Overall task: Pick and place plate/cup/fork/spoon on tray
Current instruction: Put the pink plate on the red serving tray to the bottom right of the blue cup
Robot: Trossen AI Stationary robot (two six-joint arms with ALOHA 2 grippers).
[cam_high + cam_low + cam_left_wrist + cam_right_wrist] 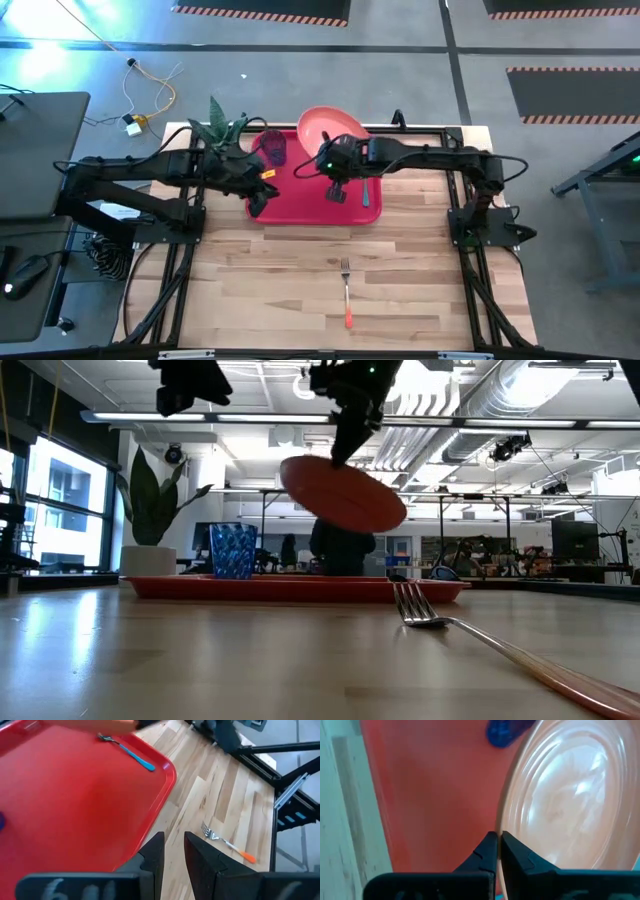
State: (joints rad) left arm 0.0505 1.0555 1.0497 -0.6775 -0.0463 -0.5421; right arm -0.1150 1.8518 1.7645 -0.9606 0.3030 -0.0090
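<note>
Right claw (497, 842) pinches plate (560, 795) rim, plate tilted above tray (300, 205) w/ cup (273, 147).

My right tool (498, 851) is raised, fingers pinched on the plate (565, 800) rim. My left tool (172, 855) hovers nearby, fingers slightly parted, gripping nothing.

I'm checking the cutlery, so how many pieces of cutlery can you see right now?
2. The spoon with the teal handle lies on the red tray, near its edge. The fork with the orange handle lies on the bare wooden table, apart from the tray. Nothing suggests more are hidden.
</note>
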